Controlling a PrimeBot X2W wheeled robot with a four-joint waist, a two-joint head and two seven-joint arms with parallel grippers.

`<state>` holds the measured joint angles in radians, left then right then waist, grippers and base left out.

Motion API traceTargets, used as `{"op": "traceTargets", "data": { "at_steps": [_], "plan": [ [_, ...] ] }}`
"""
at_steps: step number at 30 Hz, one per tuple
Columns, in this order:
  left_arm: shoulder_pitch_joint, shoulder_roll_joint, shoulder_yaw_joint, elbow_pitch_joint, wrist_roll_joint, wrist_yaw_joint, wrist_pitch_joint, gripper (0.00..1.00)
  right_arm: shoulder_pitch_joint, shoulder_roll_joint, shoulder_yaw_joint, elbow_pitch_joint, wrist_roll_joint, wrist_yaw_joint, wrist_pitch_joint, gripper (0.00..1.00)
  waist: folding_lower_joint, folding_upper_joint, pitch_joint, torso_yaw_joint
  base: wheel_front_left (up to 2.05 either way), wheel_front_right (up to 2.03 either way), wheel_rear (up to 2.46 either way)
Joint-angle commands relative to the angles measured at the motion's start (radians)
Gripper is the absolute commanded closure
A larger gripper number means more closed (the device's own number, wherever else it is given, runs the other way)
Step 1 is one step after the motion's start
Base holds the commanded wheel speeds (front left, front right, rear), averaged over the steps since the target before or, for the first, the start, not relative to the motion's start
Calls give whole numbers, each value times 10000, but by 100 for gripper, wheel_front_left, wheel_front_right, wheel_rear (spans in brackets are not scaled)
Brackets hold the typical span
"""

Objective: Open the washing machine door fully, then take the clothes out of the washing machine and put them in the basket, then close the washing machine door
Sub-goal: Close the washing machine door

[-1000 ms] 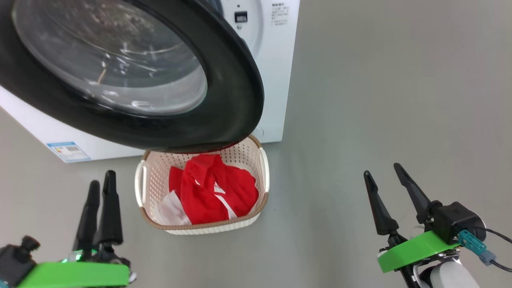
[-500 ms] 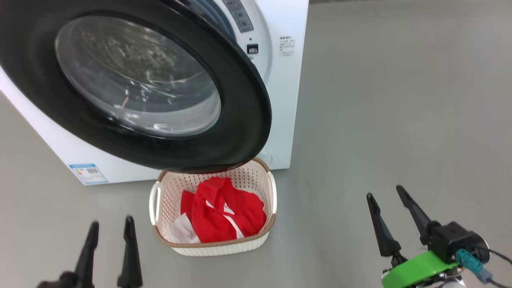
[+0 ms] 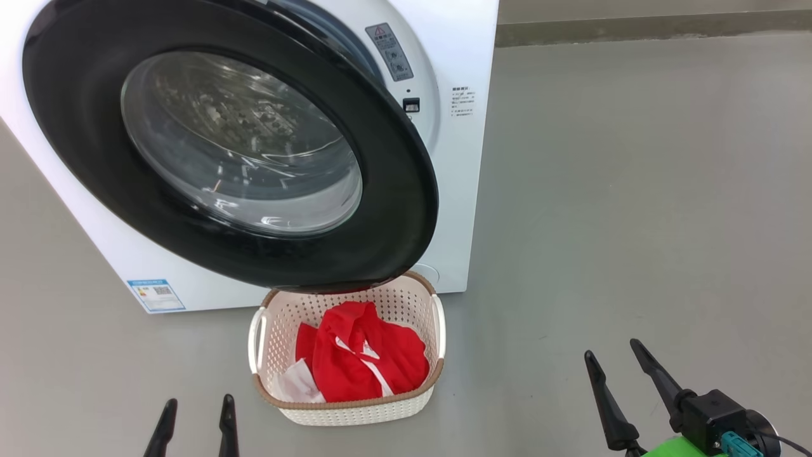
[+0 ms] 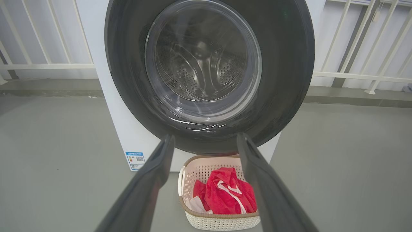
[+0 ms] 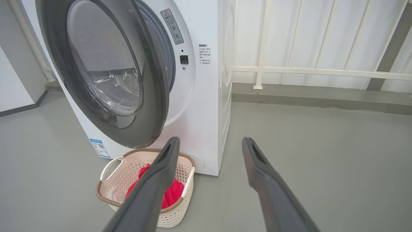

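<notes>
Now, the notes. The washing machine door point(image 3: 396, 190) is ajar. Its free edge on the robot's right stands off the front of the washing machine point(image 3: 460, 190), and the right wrist view shows this gap best. Through the glass bowl, the perforated drum point(image 4: 206, 69) can be seen in the left wrist view.

The basket point(image 3: 355, 414) sits on the grey floor point(image 3: 634, 190), just before the machine's lower front. Its far rim is tucked under the door's bottom edge. Whether the basket touches the cabinet, I cannot tell.

The clothes point(image 3: 365, 365) lie inside the basket as a heaped red bundle with white trim. A white cloth point(image 3: 298, 387) is at the basket's near-left corner. A blue label point(image 3: 156, 295) is on the machine's lower left corner.

The left pincer point(image 3: 199, 400) is released, fingers spread with nothing between them. It is low in the head view, near the basket's left side and apart from it.

The right pincer point(image 3: 611, 347) is also released and empty, fingers spread, over bare floor well to the right of the basket.

A white railing point(image 5: 322, 71) runs behind the machine.
</notes>
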<state>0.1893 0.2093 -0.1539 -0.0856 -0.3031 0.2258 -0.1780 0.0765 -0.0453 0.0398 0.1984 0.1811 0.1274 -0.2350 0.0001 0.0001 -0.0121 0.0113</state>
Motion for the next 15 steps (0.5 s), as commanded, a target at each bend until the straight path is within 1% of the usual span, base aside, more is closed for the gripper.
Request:
{"op": "traceTargets", "data": {
  "at_steps": [1,15],
  "plan": [
    [-170,159,303,-271,132,74,-30,0,-118,-63,160,-279,-81,33,29,0,-1,-1,-13,-4,0,0,0],
    [-134,91,89,-334,169,188,-32,0,84,-51,158,-418,-13,33,113,0,-1,-1,-78,-60,0,0,0]
  ]
}}
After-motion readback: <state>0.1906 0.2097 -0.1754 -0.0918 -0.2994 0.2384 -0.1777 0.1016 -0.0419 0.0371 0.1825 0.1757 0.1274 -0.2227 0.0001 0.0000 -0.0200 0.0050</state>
